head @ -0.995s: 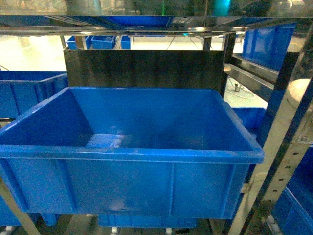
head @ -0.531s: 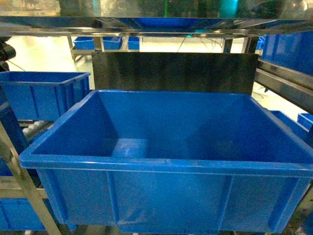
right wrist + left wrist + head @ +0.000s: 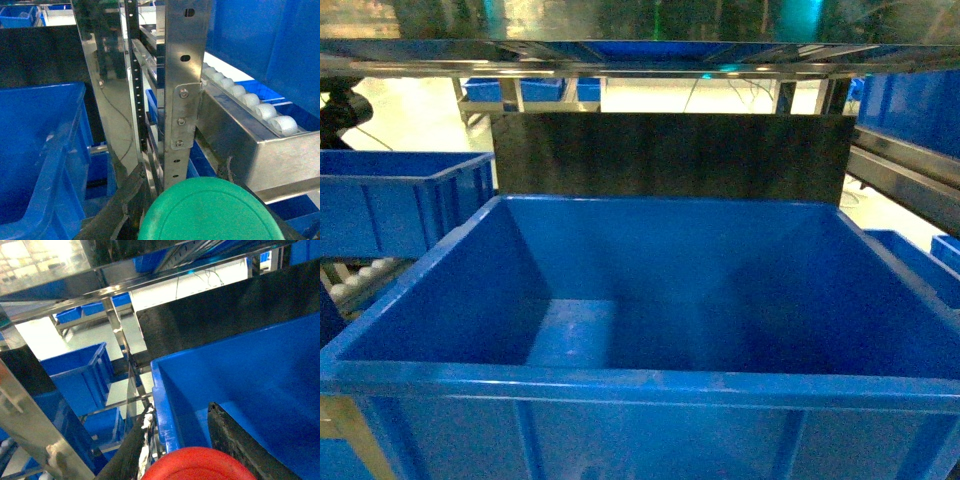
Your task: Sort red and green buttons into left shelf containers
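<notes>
A large blue container [image 3: 650, 290] fills the middle of the head view on the shelf, and nothing shows inside it. A second blue container [image 3: 390, 200] stands to its left. Neither gripper shows in the head view. In the left wrist view my left gripper [image 3: 180, 412] is shut on the red button [image 3: 200, 466], whose wide cap sits between the dark fingers [image 3: 235, 435], just over the container's left rim [image 3: 162, 405]. My right gripper [image 3: 184, 172] is shut on the green button [image 3: 210, 212], to the right of the container [image 3: 35, 150] and facing a steel shelf post [image 3: 182, 85].
A black board [image 3: 670, 155] stands behind the big container, under a steel shelf deck [image 3: 640, 50]. A roller track [image 3: 250, 107] runs to the right of the post. A slanted steel upright [image 3: 30, 425] and more blue bins [image 3: 80, 375] lie to the left.
The head view has swung and drawn closer: the big container now looks larger, with its front rim lower in the frame. The left container has come into fuller view.
</notes>
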